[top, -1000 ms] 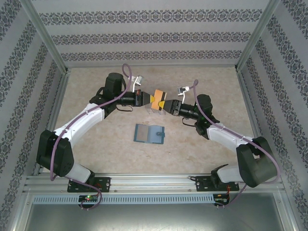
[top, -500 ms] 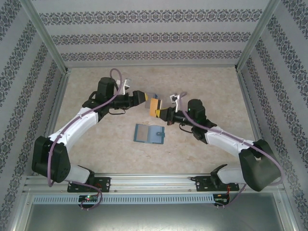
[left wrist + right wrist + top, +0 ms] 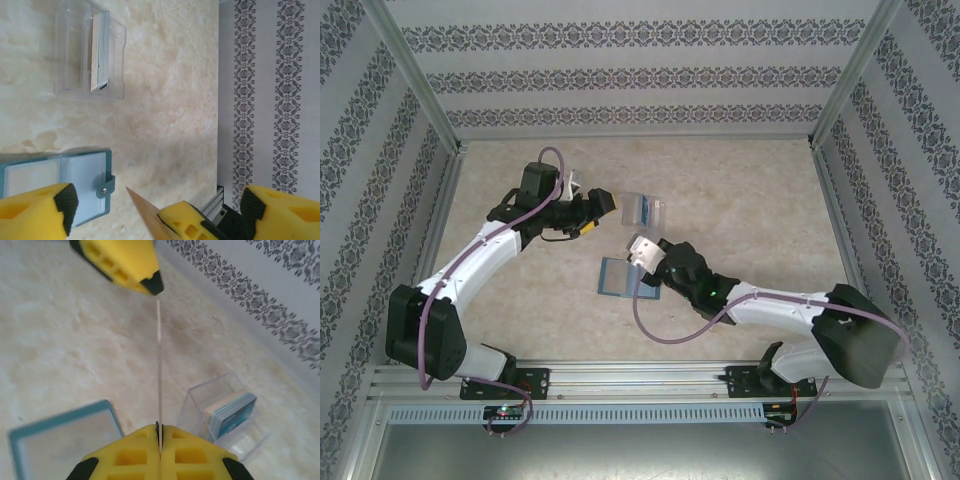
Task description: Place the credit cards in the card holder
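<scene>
1. Right jaws clamped together on the orange-tan card (image 3: 147, 216), which is held edge-on above the desk (image 3: 750, 190).
2. Left jaws apart, beside that card.
3. Card holder (image 3: 642, 210) sits beyond the wallet (image 3: 618, 277), with a blue card (image 3: 234, 411) inside.

Clear holder (image 3: 70, 55) w/ blue card (image 3: 232, 415) inside — tan card (image 3: 146, 216) edge-on.

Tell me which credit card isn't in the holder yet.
The orange-tan card, pinched in the right tool; the blue one sits inside the clear holder.

Jaws yellow; card (image 3: 147, 223) tan; wallet (image 3: 55, 180) blue-grey; card holder (image 3: 70, 50) clear; walls (image 3: 640, 80) floral-striped.
</scene>
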Available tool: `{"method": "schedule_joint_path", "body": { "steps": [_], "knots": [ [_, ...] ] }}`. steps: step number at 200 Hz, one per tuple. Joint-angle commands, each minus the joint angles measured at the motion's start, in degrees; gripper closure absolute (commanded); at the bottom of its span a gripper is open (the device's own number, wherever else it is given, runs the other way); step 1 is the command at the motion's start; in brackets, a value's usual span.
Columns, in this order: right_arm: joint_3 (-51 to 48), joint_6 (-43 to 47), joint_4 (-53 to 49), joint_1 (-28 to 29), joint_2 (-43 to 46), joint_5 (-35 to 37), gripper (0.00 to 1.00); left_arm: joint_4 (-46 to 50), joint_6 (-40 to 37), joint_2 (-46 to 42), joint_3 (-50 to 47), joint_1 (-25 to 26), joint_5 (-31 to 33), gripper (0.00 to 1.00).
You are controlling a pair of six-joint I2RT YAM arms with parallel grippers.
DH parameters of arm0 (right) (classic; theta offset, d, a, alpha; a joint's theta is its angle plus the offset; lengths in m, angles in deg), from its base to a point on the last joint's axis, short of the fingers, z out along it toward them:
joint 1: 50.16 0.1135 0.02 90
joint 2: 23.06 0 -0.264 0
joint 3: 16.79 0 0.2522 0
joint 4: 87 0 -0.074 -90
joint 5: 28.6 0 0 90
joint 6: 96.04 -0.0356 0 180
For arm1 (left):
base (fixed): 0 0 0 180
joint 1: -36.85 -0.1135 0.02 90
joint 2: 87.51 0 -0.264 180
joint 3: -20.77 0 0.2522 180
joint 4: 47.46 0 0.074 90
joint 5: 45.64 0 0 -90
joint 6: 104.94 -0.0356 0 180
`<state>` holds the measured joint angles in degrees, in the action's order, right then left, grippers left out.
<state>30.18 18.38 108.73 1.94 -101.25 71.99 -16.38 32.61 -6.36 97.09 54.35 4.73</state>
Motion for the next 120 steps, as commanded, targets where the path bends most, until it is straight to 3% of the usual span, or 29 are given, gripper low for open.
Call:
{"method": "schedule_joint_path", "body": {
  "steps": [1, 22, 84, 120],
  "knots": [
    [3.7, 12.4, 3.4, 2.2, -3.5, 13.1, 1.0, -1.6, 4.6, 0.5, -2.2, 0.4, -2.8, 0.22],
    [4.9, 14.9, 7.0, 3.5, -6.1, 16.8, 1.0, -1.5, 5.5, 1.4, -2.3, 0.5, -4.6, 0.31],
    [7.7, 20.6, 9.9, 6.9, -9.7, 19.1, 1.0, 0.4, 5.4, 2.3, -2.7, 1.1, -3.5, 0.39],
    [10.5, 21.1, 10.2, 7.7, -12.6, 22.7, 1.0, -1.0, 6.0, 4.1, -2.0, 1.1, -5.2, 0.65]
  ]
}}
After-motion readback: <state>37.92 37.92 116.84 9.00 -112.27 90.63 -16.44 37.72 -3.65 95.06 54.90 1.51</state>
